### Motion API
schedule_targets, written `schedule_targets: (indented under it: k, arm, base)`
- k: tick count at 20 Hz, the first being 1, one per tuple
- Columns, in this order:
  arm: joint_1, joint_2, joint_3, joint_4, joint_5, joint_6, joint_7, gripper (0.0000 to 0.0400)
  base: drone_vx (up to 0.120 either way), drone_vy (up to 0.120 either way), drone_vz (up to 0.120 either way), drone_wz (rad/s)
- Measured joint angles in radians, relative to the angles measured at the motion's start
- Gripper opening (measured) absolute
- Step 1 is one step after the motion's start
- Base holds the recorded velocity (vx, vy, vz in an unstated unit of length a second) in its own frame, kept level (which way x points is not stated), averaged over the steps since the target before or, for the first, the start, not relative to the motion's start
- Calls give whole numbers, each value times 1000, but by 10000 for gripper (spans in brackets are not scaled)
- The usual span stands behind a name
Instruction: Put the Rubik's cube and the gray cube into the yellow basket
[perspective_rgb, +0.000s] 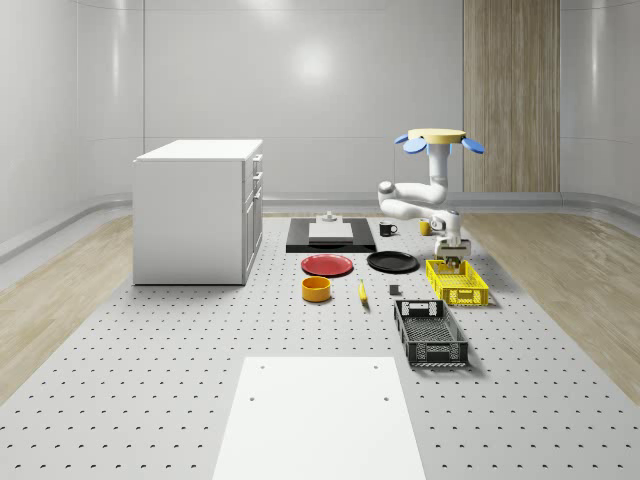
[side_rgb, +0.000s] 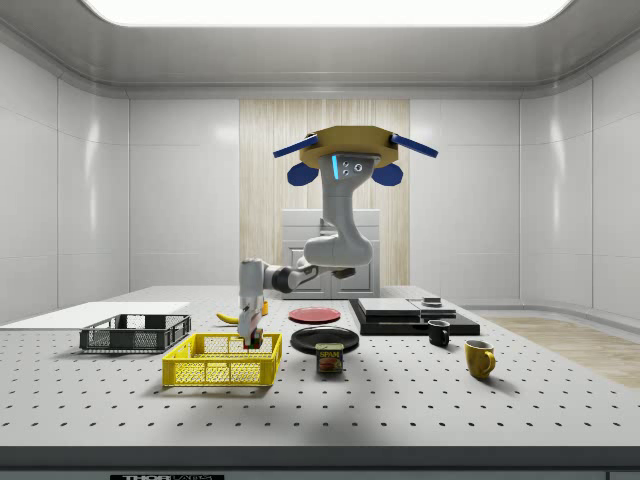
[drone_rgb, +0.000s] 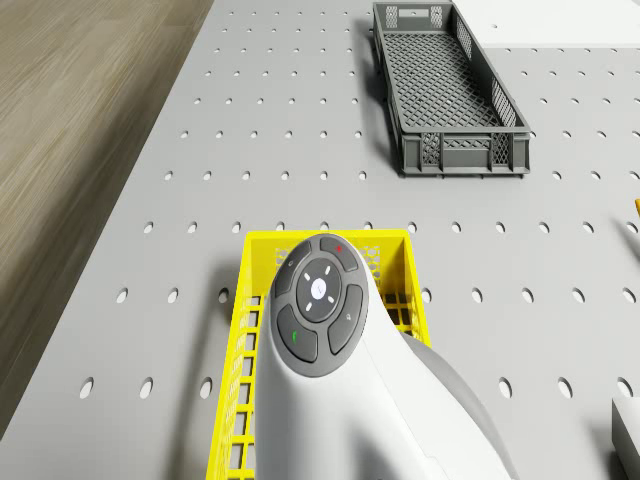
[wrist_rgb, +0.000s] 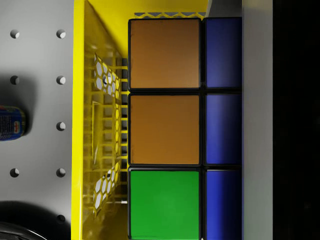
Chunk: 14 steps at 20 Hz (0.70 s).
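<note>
Rubik's cube (wrist_rgb: 165, 130) in gripper (side_rgb: 250, 338), inside yellow basket (side_rgb: 222, 372), drone (side_rgb: 350, 150) hovering above

A small rectangular tin (side_rgb: 330, 358) with a dark label and yellow lettering stands on the perforated gray desk (side_rgb: 420, 410) just beside the black round plate (side_rgb: 324, 339); its front appears to read "SPAM", though the letters are barely legible. Along the desk's front edge, a dark strip (side_rgb: 168, 477) carries pale lettering too small and cut off to read. No other text is readable.
</note>
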<state>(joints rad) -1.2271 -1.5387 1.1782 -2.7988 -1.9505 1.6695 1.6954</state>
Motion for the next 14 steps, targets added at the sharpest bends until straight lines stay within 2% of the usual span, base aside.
schedule_targets:
  k: [12, 14]
  arm:
    - [-36, 31, -155, 74, -149, 54, -4, 325]
    - [-38, 38, -170, 82, -164, 58, -6, 346]
  base:
    - [0, 0, 0, 0]
    - [0, 0, 0, 0]
